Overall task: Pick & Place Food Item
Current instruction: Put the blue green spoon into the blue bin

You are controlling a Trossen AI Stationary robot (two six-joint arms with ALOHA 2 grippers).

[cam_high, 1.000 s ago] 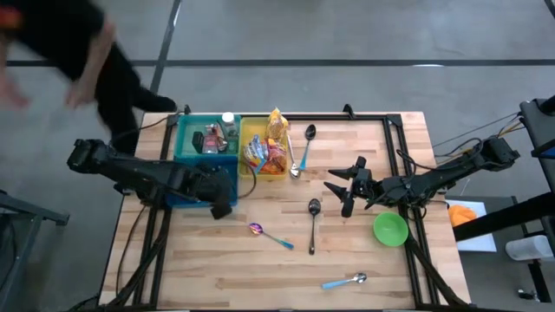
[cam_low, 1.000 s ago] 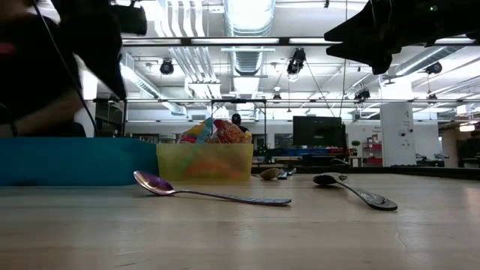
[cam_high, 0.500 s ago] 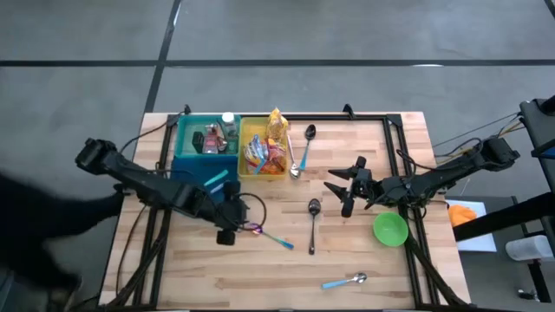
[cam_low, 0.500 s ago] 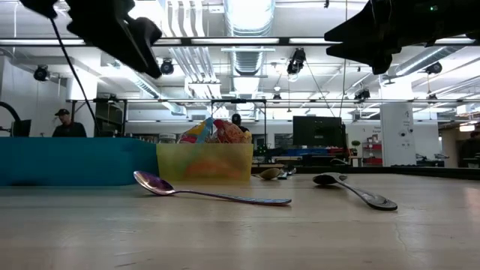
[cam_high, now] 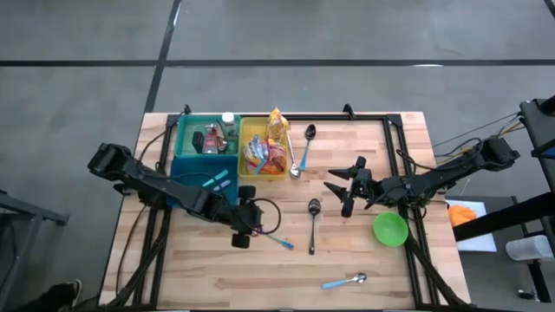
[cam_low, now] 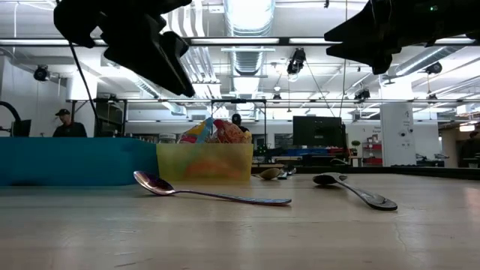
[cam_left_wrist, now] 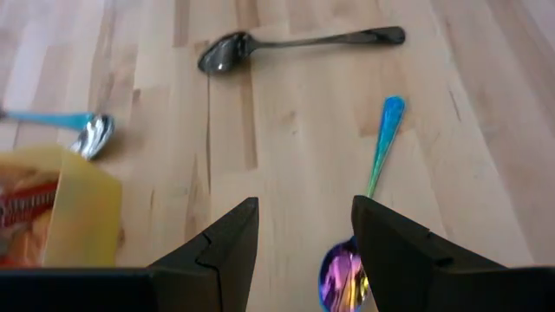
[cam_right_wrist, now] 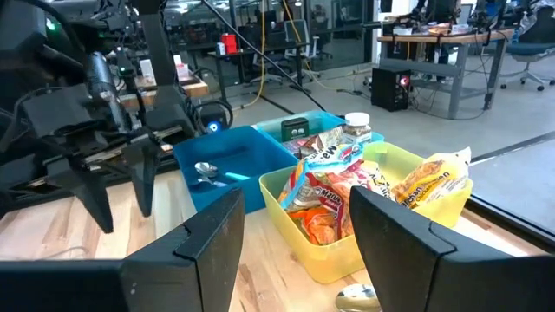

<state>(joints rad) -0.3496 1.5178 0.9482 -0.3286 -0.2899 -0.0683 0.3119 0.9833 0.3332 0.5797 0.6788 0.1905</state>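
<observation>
Snack packets (cam_high: 267, 154) fill the yellow bin (cam_high: 251, 134) at the table's far side, with a yellow bag (cam_high: 277, 124) at its far end; the right wrist view shows them too (cam_right_wrist: 334, 186). My left gripper (cam_high: 250, 227) hangs open above the table, tilted down over the bowl end of an iridescent spoon (cam_left_wrist: 342, 277), with nothing between its fingers (cam_left_wrist: 227, 251). In the low view my left gripper (cam_low: 161, 64) is well clear of the tabletop. My right gripper (cam_high: 338, 186) waits open and level, right of centre, pointing toward the bins.
A blue bin (cam_high: 192, 156) holding a jar and small items stands left of the yellow bin. Spoons lie scattered: black, blue-handled (cam_high: 299, 160) black, silver, blue-handled (cam_high: 345, 281) silver. A green bowl (cam_high: 390, 229) sits at the right. Bare wood (cam_high: 199, 273) lies near the front.
My left gripper has swung from the blue bin's near edge toward the table's right and near side, sinking a little, tipping downward and rolling, and now hangs over the iridescent spoon. Its fingers stay open. A person by the table's far left has moved to the near left, nearly out of view.
</observation>
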